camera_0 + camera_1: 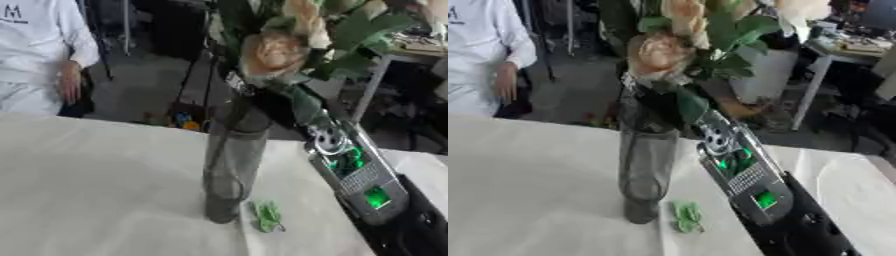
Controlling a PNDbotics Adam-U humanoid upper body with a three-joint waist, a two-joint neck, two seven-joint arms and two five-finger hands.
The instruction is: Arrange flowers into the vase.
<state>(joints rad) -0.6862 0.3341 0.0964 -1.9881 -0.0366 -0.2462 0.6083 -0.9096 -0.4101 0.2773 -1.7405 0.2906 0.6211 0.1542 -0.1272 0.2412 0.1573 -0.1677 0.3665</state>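
A tall clear glass vase (233, 165) stands upright on the white table (96, 190). Peach roses (273, 52) with broad green leaves (363, 35) rise above its mouth. My right arm (359, 175) comes up from the lower right, and my right hand (255, 102) sits at the vase's rim, just under the lowest rose. Its dark fingers are held open, partly hidden by leaves. A small green leaf (268, 216) lies on the table right of the vase's foot. My left hand shows in neither view.
The table's far edge (105, 121) runs behind the vase, with dark floor and clutter beyond it. A grey desk (842, 55) stands at the back right. My right forearm crosses the table's right side.
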